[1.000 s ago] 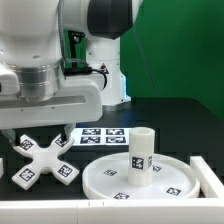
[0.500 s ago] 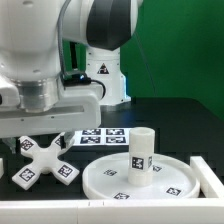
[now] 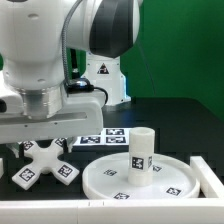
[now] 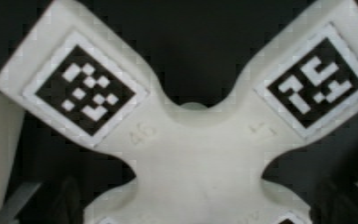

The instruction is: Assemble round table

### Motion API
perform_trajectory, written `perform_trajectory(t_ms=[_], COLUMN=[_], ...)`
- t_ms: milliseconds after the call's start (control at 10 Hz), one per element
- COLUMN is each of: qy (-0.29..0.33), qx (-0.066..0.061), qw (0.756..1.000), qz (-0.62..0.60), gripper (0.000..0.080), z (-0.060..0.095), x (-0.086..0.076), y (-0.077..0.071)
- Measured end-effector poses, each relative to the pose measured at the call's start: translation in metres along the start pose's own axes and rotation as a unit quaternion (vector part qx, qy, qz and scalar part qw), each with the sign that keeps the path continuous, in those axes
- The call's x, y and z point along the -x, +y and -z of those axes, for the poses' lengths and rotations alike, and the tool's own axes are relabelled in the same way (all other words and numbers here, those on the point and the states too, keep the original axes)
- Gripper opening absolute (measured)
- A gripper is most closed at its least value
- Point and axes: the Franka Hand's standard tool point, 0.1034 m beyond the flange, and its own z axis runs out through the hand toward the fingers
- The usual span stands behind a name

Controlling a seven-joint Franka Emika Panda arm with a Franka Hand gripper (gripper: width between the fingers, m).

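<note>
At the exterior view's left, the white plastic cross-shaped foot point(image 3: 40, 166) stands tilted on the black counter point(image 3: 175, 125). The gripper point(image 3: 38, 146) hangs just above it, spread wide and holding nothing. Further right, the large rimmed round white disc point(image 3: 105, 178) holds the short white cylinder leg point(image 3: 141, 150), upright inside its rim

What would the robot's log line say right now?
tool: above cross-shaped foot, grip unclear | leg: upright on round disc | foot: tilted, beside disc, not attached
</note>
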Motion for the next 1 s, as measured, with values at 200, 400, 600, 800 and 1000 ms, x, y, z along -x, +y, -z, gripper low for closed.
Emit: perform_trajectory(t_ms=[200, 400, 600, 800, 1000], qy=[0.000, -0.002, -0.004, -0.006, -0.010], qx=[0.002, 0.003, 0.003, 0.003, 0.002], qw=[1.000, 1.000, 1.000, 1.000, 1.000], qz=[0.000, 0.000, 0.000, 0.001, 0.002], gripper=[0.0649, 0.0649, 0.0649, 0.0649, 0.0649], z=[-0.006, -0.009, -0.012, -0.016, -0.021], x=[-0.001, -0.002, -0.001, -0.001, -0.001], y=[0.001, 0.001, 0.001, 0.000, -0.002])
